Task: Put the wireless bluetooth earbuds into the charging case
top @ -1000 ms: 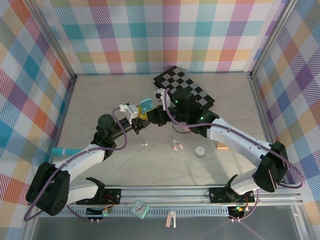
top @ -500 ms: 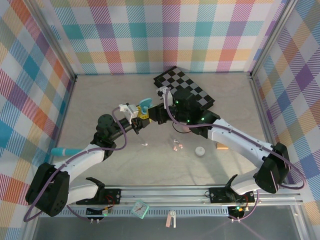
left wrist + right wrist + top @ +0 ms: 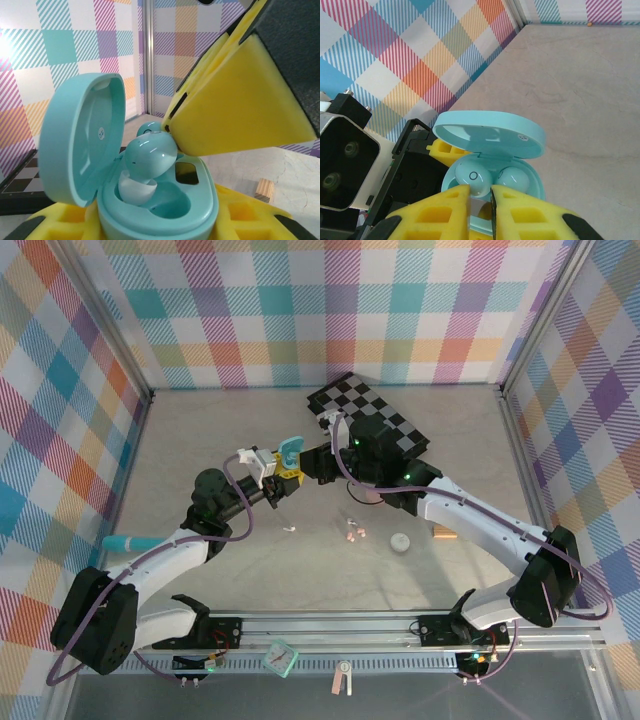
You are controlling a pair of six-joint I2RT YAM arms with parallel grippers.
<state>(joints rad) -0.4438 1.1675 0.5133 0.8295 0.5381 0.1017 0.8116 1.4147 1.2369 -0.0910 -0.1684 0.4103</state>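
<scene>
Risk: glossy pale-teal earbud (image 3: pixel 150 156) sits tilted in open teal pebble-shaped charging case (image 3: pixel 485 131), gripped by left pincer (image 3: pixel 284 476) above mid-worktop, nearer the far edge; slightly open right pincer (image 3: pixel 481 192) pushing off-centre could pop it out.

The charging case (image 3: pixel 165 220) is gleaming as smooth, glossy mint plastic, the earbud (image 3: pixel 150 155) shining alike. The jaws' yellow pads (image 3: pixel 240 100) are looking like matt foam. The desk (image 3: pixel 600 85) is showing a dull, faintly mottled surface.

Raised lid (image 3: pixel 75 140) walls one side of case (image 3: pixel 200 210); right tool (image 3: pixel 480 197) crowds opening (room over near table (image 3: pixel 280 575)).
</scene>
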